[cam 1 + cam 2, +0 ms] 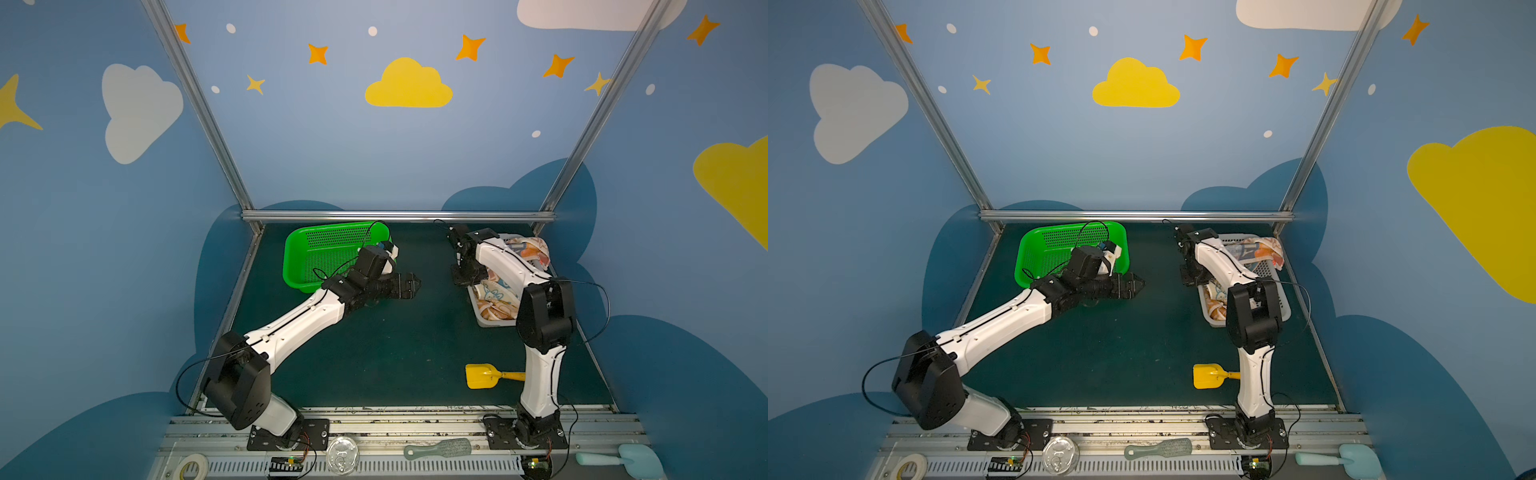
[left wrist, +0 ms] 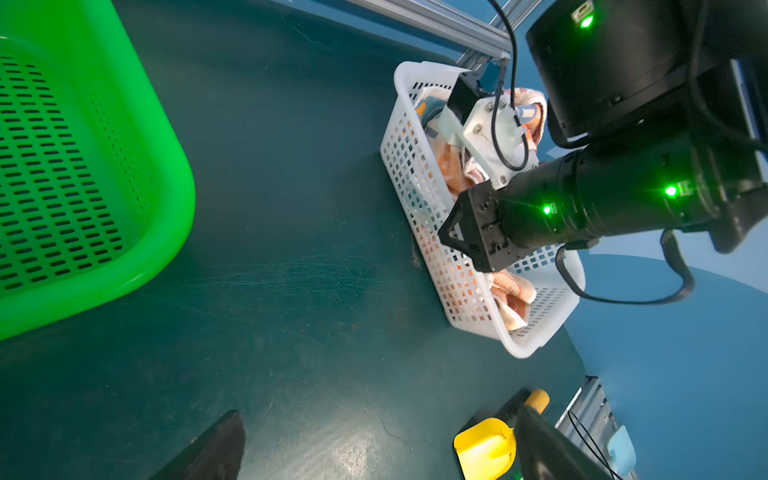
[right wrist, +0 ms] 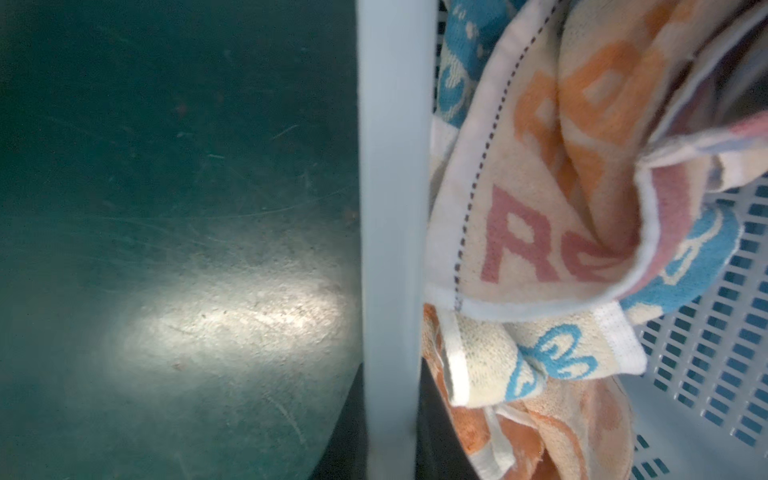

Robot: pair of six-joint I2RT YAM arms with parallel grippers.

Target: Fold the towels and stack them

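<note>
right hand (image 1: 470,280) at basket (image 1: 492,323) of towels (image 1: 498,293)

A robot lab booth. Two arms (image 1: 291,332) are bolted to a metal rail (image 1: 415,419) along the front, with bare circuit boards (image 1: 286,464) below their bases. An aluminium frame (image 1: 395,216) holds blue walls (image 1: 332,145) painted with clouds and stars. Just beside the left hand (image 1: 417,284) a green basket (image 1: 291,249) sits on the dark tabletop (image 1: 395,353); tape (image 1: 191,465) lies by the rail.

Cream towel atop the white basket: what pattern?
Large orange and pink block letters on the cream towel, dotted line along its hem; right wrist view.
</note>
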